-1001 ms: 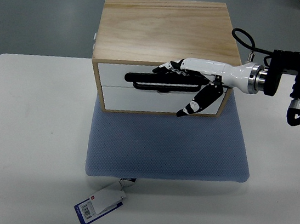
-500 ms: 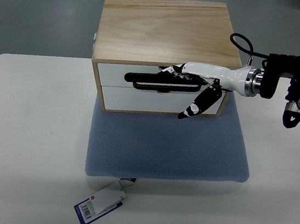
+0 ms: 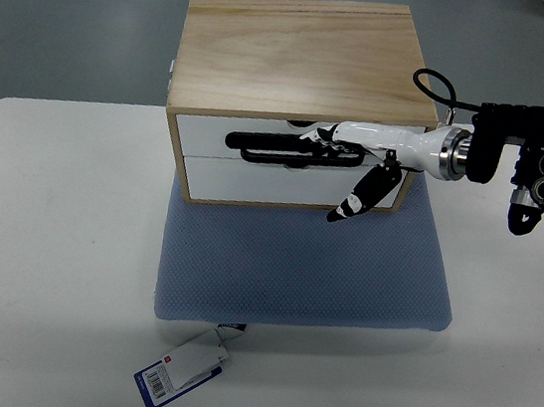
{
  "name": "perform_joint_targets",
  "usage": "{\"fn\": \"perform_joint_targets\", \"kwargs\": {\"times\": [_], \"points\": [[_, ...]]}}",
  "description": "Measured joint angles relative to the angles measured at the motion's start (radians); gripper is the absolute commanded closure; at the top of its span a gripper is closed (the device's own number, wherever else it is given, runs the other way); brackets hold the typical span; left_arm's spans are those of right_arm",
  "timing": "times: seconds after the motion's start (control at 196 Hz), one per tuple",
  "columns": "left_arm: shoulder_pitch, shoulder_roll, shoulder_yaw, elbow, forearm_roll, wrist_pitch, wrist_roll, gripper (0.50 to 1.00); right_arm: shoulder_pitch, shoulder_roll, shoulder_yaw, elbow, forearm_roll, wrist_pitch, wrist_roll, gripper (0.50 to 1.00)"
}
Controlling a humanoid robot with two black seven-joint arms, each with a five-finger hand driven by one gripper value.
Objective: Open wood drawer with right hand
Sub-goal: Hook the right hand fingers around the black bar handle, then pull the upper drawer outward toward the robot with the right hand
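From my remote station, I saw the wood drawer box [image 3: 302, 52] sitting at the back edge of a blue cushion [image 3: 304, 263] in the middle of the white table [image 3: 43, 264], a tagged label [image 3: 180, 370] lying off the cushion's front left corner. The upper drawer [image 3: 210, 140], white-fronted, looked shut, its black handle [image 3: 259, 149] running across it. My right hand [image 3: 354, 154] reached in from the right edge, fingers [image 3: 326, 137] laid along the handle, thumb hanging loose below it. I could not tell whether they had hooked behind the bar. I judged that a pull with a shallow hold would slip off, or drag the light box forward across the soft cushion. The fingertips blended into the black handle; my left arm was out of sight.
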State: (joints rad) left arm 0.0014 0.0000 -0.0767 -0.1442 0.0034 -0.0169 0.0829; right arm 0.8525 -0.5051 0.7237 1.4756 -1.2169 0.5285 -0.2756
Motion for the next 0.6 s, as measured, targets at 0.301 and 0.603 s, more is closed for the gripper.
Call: {"fn": "perform_joint_targets", "kwargs": {"times": [0.301,0.603], "points": [[0.0,0.0,0.0,0.0,0.001,0.0,0.0,0.5,0.016,0.013,-0.024,-0.015,-0.005,-0.004,-0.033,0.581],[0.0,0.0,0.0,0.0,0.001,0.0,0.0,0.5,0.025,0.025,-0.036,-0.025,-0.006,-0.002,-0.049,0.581]]}}
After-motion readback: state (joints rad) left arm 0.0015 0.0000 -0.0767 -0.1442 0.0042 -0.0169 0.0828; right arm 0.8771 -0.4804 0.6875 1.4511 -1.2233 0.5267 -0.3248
